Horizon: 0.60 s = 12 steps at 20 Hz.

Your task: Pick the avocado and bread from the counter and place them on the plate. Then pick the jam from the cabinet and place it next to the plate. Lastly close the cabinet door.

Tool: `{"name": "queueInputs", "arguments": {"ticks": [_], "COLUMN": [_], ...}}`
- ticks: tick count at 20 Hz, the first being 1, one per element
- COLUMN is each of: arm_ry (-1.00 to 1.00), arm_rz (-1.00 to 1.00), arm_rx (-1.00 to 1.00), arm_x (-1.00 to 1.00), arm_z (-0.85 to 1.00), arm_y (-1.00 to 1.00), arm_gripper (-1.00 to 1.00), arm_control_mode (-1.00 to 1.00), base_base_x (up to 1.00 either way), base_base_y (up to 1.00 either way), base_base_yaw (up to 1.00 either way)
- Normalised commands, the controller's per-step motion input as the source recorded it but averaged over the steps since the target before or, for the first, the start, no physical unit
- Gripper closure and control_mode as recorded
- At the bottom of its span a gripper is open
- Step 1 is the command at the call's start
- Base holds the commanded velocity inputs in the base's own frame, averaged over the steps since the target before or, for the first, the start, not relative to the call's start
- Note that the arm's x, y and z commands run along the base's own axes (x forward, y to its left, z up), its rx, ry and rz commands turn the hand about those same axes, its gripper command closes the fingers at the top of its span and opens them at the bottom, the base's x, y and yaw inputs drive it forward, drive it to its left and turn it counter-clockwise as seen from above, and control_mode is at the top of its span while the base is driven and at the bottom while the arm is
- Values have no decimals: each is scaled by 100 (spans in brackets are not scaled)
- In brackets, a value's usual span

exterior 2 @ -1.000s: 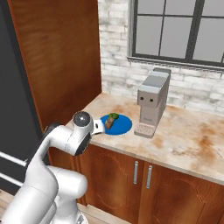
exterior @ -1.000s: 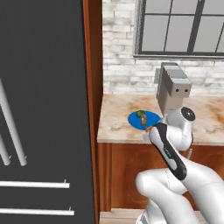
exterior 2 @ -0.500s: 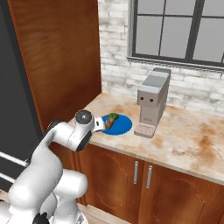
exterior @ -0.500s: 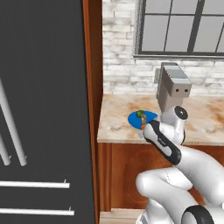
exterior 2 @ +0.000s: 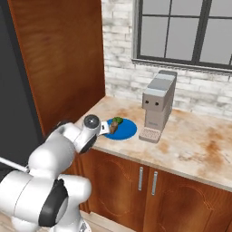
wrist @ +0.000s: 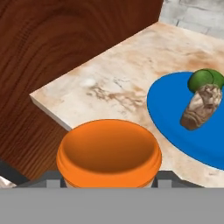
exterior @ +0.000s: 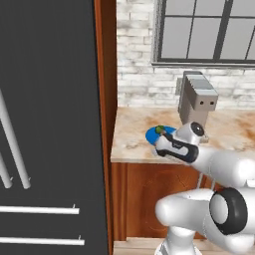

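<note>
- Left base view: the blue plate lies on the beige worktop near its left front corner, in front of the grey coffee machine. The green avocado sits on the plate. The arm's wrist crosses in front of the plate and hides part of it.
- Right base view: the plate carries both the avocado and the brown bread, touching each other near its left side. The coffee machine stands just beside the plate on the right. The tall wooden cabinet rises at the left end of the worktop.
- Hand view: the tool is clenched around an orange-lidded jar, the jam, held between its tips above the worktop's corner. The plate is near on the right, with the bread leaning against the avocado.
</note>
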Motion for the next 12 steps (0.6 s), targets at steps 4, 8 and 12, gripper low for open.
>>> {"name": "queueInputs", "arguments": {"ticks": [4, 8, 12], "arm_ry": [0, 0, 0], "arm_rz": [9, 6, 1], "arm_rx": [0, 0, -4], "arm_x": [46, 32, 18], "arm_z": [-23, -23, -18], "arm_y": [1, 8, 11], "arm_gripper": [100, 100, 100], "arm_control_mode": [-100, -100, -100], "base_base_x": [0, 0, 0], "base_base_y": [0, 0, 0], "base_base_yaw": [0, 0, 0]}}
